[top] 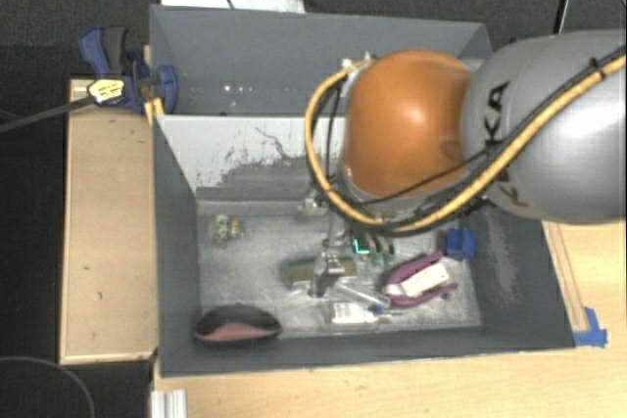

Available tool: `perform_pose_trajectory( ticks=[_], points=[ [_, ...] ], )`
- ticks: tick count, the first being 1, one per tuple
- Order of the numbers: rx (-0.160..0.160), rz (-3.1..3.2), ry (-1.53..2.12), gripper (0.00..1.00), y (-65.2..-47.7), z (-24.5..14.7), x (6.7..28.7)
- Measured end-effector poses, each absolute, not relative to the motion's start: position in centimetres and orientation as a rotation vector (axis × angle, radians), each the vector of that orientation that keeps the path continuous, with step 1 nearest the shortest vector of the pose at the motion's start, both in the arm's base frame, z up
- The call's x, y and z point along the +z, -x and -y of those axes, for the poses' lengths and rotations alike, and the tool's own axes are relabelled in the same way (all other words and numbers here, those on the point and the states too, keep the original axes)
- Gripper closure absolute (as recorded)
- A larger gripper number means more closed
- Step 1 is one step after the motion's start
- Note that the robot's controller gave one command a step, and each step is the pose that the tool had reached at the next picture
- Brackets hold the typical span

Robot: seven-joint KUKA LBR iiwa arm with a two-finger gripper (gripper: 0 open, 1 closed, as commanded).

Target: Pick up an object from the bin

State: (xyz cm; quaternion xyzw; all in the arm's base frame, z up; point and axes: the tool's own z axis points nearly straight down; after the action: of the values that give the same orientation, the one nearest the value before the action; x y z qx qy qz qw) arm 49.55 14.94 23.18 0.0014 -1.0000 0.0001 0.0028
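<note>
Camera view: the gripper [329, 275] hangs low over the middle of the bin [245, 162], above a small olive block [300, 269]. Its opening I cannot tell under the orange cover [407, 122]. It should settle squarely on the block, clear of the glossy purple-and-white piece [419, 277] nearby. A dark oval brush [235, 325] lies well apart on scuffed grey metal.

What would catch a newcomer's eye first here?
The silver arm with its orange cover reaches in from the right over the grey bin. On its floor lie a purple-and-white thing, right of centre, and a dark oval thing, partly pink, in the lower left corner.
</note>
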Motion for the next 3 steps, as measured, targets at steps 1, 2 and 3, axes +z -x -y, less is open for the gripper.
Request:
perform_pose_trajectory(
  ticks=[1, 2, 3],
  points=[
    [-0.004, 3.141, -0.224, 0.0, -54.5, -9.3, 7.1],
    [-0.003, 3.141, -0.22, 0.0, -56.6, -10.6, 10.3],
    [0.0, 3.122, -0.331, 0.0, -56.2, -9.3, 10.0]
  ],
)
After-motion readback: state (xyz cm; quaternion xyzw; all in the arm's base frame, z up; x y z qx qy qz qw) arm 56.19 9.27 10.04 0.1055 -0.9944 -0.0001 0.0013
